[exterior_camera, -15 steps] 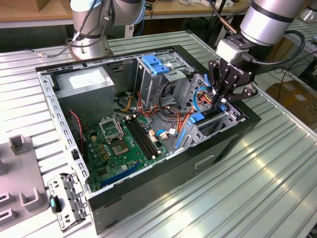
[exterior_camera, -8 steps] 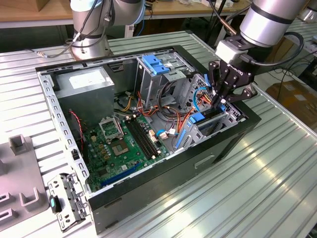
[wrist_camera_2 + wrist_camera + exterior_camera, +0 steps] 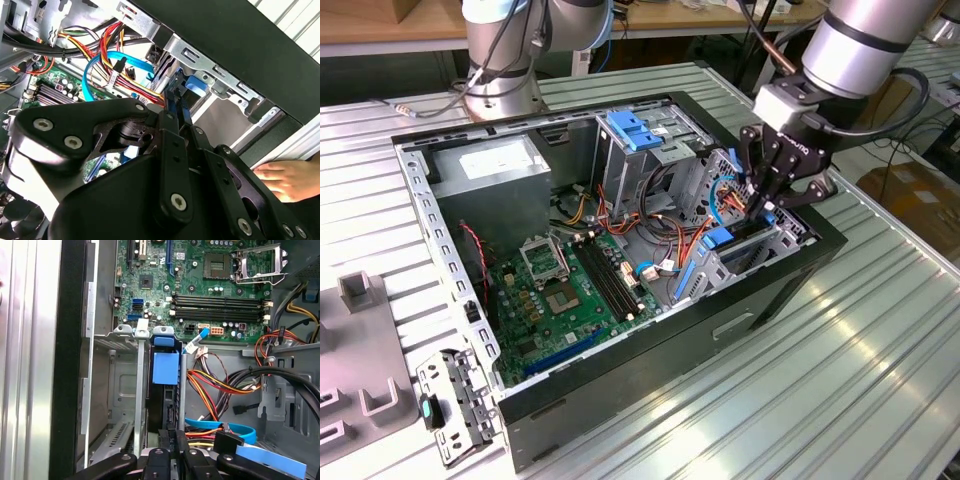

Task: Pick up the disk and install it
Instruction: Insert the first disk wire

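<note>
The disk point(image 3: 166, 367), a dark drive in a bright blue carrier, stands on edge in a slot of the metal drive cage point(image 3: 125, 390) at the front corner of the open computer case point(image 3: 650, 340). My gripper point(image 3: 172, 437) hangs straight over the cage, its black fingers pinched on the disk's upper edge. In the exterior view the gripper point(image 3: 767, 208) sits at the case's right end, with the disk's blue frame point(image 3: 720, 238) just below it. In the second wrist view the fingertips point(image 3: 176, 107) clamp a thin blue edge, and the carrier's blue tab point(image 3: 196, 85) shows beyond.
Orange, red and blue cables point(image 3: 220, 385) crowd the space beside the cage. The motherboard point(image 3: 560, 290) lies on the case floor. A light blue ribbed latch point(image 3: 635, 130) tops the rear bay. A person's hand point(image 3: 280, 180) rests outside the case wall. Grey fixtures point(image 3: 360, 340) stand on the exterior view's left.
</note>
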